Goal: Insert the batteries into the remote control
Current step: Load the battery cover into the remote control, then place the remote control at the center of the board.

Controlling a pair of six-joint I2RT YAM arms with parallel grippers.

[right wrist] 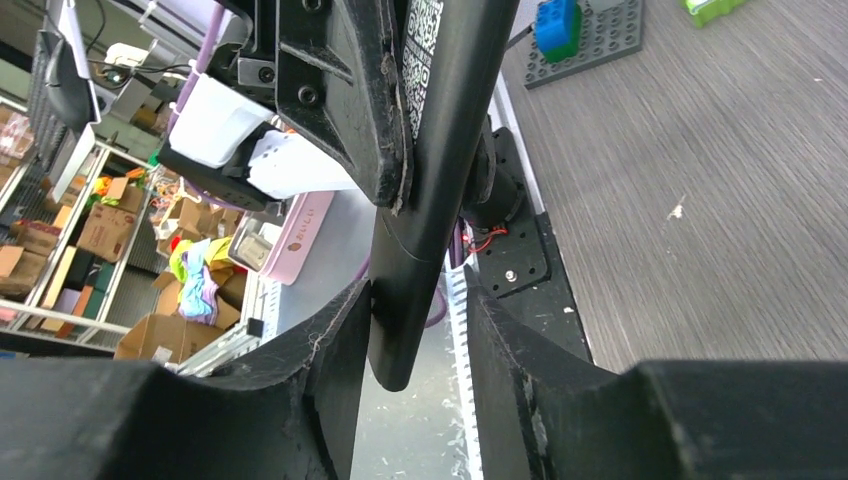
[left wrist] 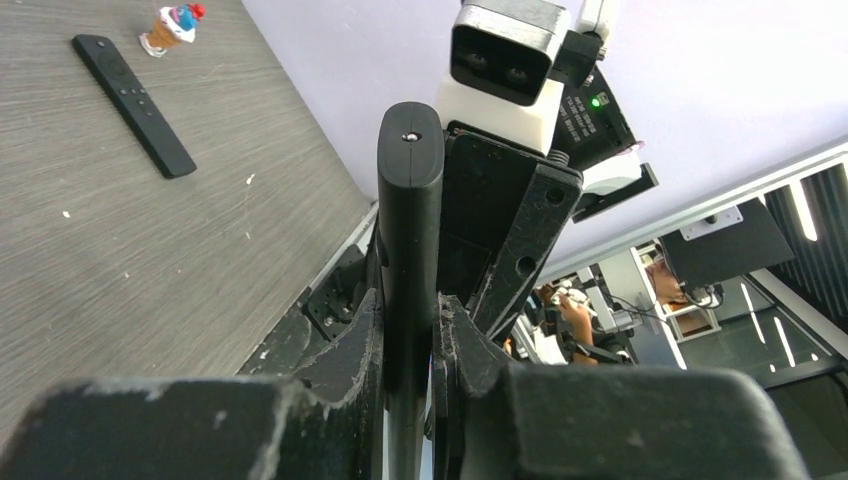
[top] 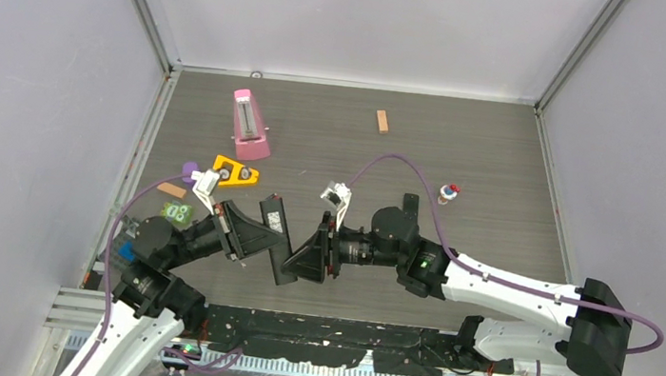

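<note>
Pale grey walls (top: 359, 19) enclose a dark wood-grain table (top: 491, 155), framed by metal corner posts (top: 142, 2).

The left arm's fingers (left wrist: 350, 350) squeeze a black remote control (left wrist: 410, 200) that is roughly level. The right arm's fingers (left wrist: 510, 230) sit at its near end. Well apart, on the gray tabletop (left wrist: 150, 280), are a long black bar (left wrist: 132, 104) and a tiny toy (left wrist: 175, 25).

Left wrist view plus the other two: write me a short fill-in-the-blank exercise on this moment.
1. The left gripper is ____ on the black remote control.
2. The right gripper straddles the remote control's other end with a gap showing, so its jaws are ____.
3. At the far side of the table, the metronome is coloured ____.
Missing words: shut; open; pink.
</note>
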